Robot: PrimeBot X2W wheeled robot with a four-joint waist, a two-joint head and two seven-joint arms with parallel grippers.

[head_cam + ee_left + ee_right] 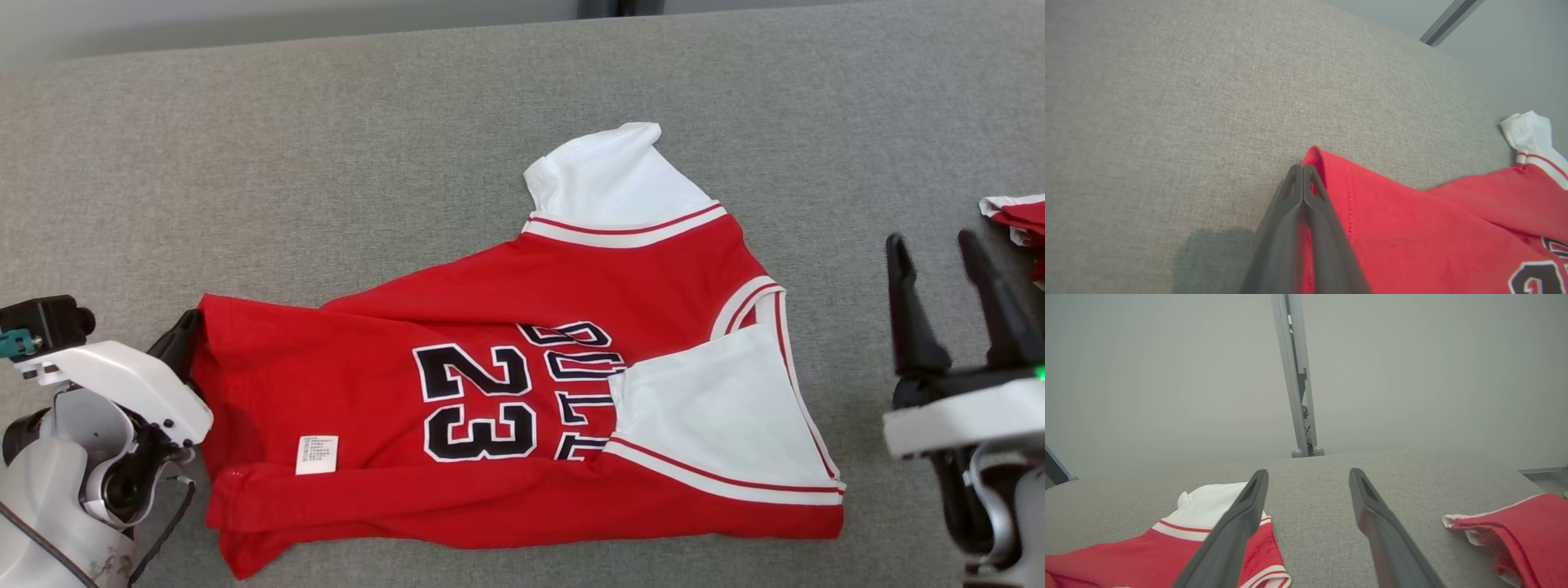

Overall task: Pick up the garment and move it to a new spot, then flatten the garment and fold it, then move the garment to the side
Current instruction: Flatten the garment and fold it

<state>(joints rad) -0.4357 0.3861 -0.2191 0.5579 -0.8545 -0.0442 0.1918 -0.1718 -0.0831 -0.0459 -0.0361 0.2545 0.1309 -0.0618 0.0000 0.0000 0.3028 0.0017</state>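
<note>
The garment [637,286] lies spread across the grey padded surface [326,147], hem to the left and collar to the right, with the black "23" print facing up. One white sleeve [612,184] points toward the far side. The other sleeve [710,408] is folded over the chest. A small white label [316,454] sits near the hem. My left gripper [186,328] is shut on the garment's far hem corner [1316,157], with red cloth showing between its fingers [1290,228]. My right gripper [932,241] is open above the surface, to the right of the garment, holding nothing.
Another red and white cloth [1020,216] lies at the right edge of the surface, right of the right gripper [1308,473]. A grey metal post [1296,375] stands behind the surface's far edge. Bare grey surface stretches beyond and left of the garment [1412,228].
</note>
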